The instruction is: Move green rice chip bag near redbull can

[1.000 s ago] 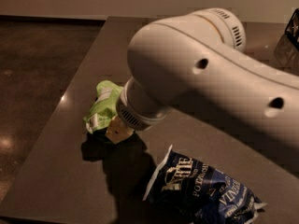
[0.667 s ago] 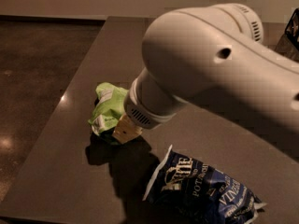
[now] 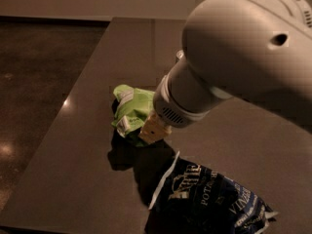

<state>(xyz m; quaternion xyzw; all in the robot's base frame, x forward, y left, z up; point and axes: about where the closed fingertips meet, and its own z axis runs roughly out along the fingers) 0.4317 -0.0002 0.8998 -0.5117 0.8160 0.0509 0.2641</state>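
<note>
The green rice chip bag (image 3: 130, 112) is crumpled and hangs just above the dark table (image 3: 87, 130), with its shadow under it. My gripper (image 3: 152, 130) comes out of the big white arm (image 3: 234, 57) and is shut on the bag's right side. One tan finger (image 3: 155, 129) shows against the bag. The redbull can is mostly hidden behind the arm. A small silvery edge (image 3: 179, 55) peeks out at the arm's left side, and I cannot tell whether it is the can.
A dark navy-blue chip bag (image 3: 209, 201) with white lettering lies at the front right of the table. The table's left edge (image 3: 58, 111) runs diagonally, with dark floor (image 3: 34, 72) beyond it. The arm covers the right part of the table.
The gripper and the green bag have moved together to the right and slightly away from the left edge. The navy bag has not moved.
</note>
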